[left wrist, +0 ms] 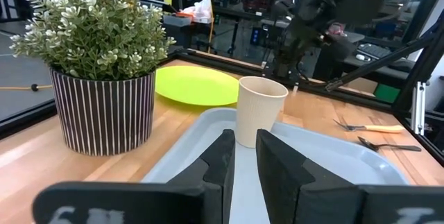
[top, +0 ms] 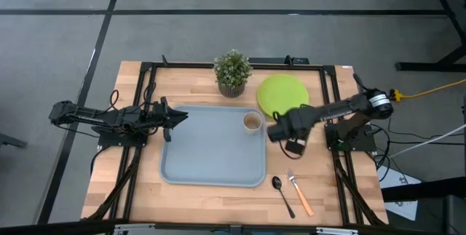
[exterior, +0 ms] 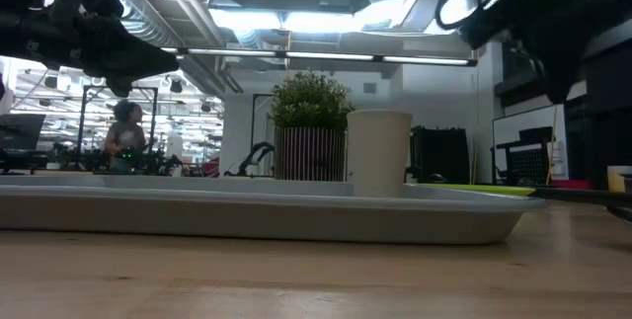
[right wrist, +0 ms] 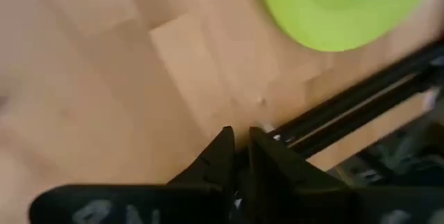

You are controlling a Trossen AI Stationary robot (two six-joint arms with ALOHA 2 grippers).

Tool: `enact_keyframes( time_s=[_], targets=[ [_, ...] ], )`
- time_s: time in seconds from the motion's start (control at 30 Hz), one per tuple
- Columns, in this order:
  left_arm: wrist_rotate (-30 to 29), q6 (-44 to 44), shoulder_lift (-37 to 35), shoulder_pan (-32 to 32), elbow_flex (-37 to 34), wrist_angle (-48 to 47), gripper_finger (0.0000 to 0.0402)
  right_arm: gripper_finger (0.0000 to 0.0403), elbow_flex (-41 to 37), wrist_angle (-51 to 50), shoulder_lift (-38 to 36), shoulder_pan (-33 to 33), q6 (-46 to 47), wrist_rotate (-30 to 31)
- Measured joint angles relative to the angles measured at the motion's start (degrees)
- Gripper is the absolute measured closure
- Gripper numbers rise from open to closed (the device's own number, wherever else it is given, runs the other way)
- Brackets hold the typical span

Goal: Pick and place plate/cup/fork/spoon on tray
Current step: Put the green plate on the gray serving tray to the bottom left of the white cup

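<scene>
Right gripper (top: 276,132) empty, fingers nearly together, just beside the tray (top: 211,169); cup (top: 252,121) already aboard.
Your plate (top: 282,93) lies flat on the surface: stiff, light, probably slick; take it by the rim.

High view: overhead, straight down, far, covers whole counter (top: 218,198) around the tray (top: 211,148).
Low view: counter height, level across the tray (exterior: 257,215), close, facing room.
Left wrist view: low over the tray (left wrist: 333,154), faces cup (left wrist: 260,109).
Right wrist view: downward, close, beside the tray, near plate (right wrist: 347,9).
Shared: cup and plant (top: 232,71) in first three; plate in all.
</scene>
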Motion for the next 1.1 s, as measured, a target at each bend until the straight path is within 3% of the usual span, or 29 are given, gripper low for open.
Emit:
enact_keyframes(
  time_s=[0.2,0.4,0.57,0.77,1.1],
  targets=[
    [0.02,-0.02,0.00,0.00,0.00,0.04,0.0348,0.0353,-7.94,10.60,-5.25,4.68,5.10,10.70],
    [0.02,-0.01,-0.02,0.00,0.00,0.08,0.0348,0.0353,-14.53,23.76,-9.47,2.70,-2.06,17.37],
    [0.04,-0.03,0.00,0.00,0.00,0.10,0.0348,0.0353,-21.00,32.24,-11.29,-0.85,-9.86,18.42],
    [0.11,-0.02,0.00,0.00,0.00,0.10,0.0348,0.0353,-29.86,48.35,-11.33,-2.43,-28.11,18.28],
    [0.09,-0.01,0.00,0.00,0.00,0.10,0.0348,0.0353,-33.34,53.43,-11.33,-4.47,-29.12,18.12]
  ],
)
